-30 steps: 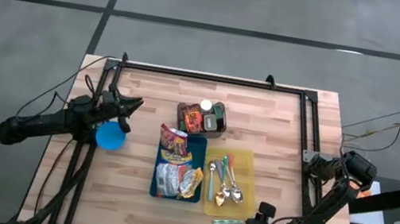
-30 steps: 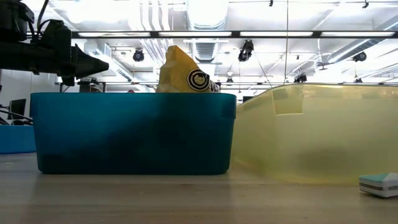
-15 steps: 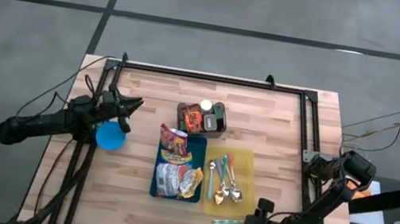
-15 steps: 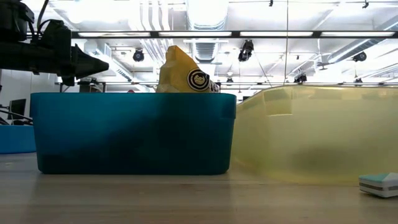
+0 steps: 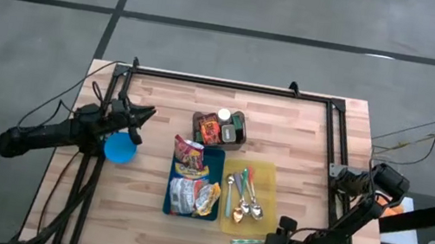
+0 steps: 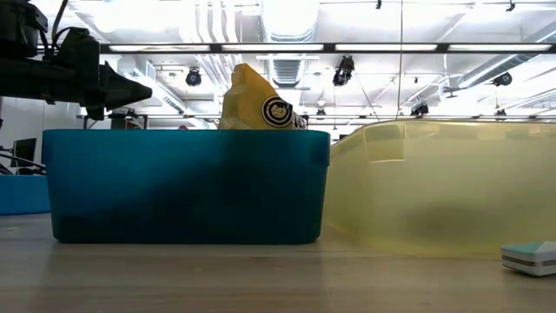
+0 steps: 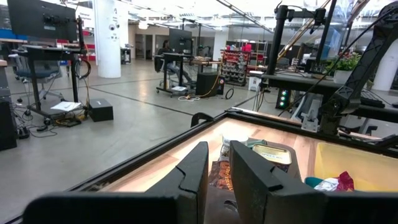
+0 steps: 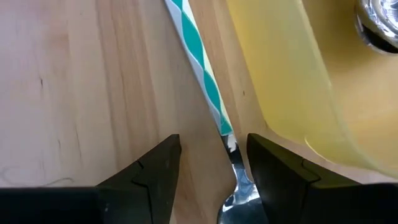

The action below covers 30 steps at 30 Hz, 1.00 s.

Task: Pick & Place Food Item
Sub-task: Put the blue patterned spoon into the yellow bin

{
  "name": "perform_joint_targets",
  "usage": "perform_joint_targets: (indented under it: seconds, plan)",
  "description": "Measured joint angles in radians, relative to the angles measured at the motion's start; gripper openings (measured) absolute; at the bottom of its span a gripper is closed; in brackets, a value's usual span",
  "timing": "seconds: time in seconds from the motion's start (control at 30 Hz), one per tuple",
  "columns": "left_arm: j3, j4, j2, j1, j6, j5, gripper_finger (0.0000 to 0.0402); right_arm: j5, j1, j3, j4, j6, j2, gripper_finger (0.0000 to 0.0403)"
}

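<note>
A spoon with a teal-and-white striped handle and a smooth silver end lies flat on the wood beside the yellow tray (image 8: 292, 93), near the table's front edge (image 5: 246, 242). My right gripper (image 8: 214, 140) is open and points steeply down, its fingers standing on either side of the spoon's silver end without touching it. Food packets (image 5: 191, 179) lie in the blue bin (image 5: 216, 164); one yellow packet (image 6: 256, 100) sticks up above its wall. My left gripper (image 5: 147, 114) waits at the left, level above the table, its fingers a narrow gap apart and holding nothing.
Spoons (image 5: 246, 204) lie in the yellow tray (image 5: 265, 178). A brown box (image 5: 218, 128) of small items stands behind the bin. A blue bowl (image 5: 119, 149) sits under the left arm. A dark frame (image 5: 232, 84) rims the table's far and side edges.
My right gripper has sunk toward the table over the striped spoon and edged a little toward the table's left. Its fingers have kept the same gap.
</note>
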Motion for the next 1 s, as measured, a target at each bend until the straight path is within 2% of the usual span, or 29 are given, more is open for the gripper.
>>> perform_joint_targets:
  seconds: [0.1, 0.5, 1.0]
  plan:
    - [0.0, 0.0, 0.0, 0.0, 0.0, 0.0, 0.0068, -0.001, 0.0, 0.0, 0.0, 0.001, 0.0, 0.0161]
    - [0.0, 0.0, 0.0, 0.0, 0.0, 0.0, 0.0068, -0.003, 0.001, -0.001, -0.003, 0.0, 0.0, 0.0021]
    - [0.0, 0.0, 0.0, 0.0, 0.0, 0.0, 0.0068, -0.023, 0.001, 0.01, -0.01, -0.009, 0.002, 0.0031]
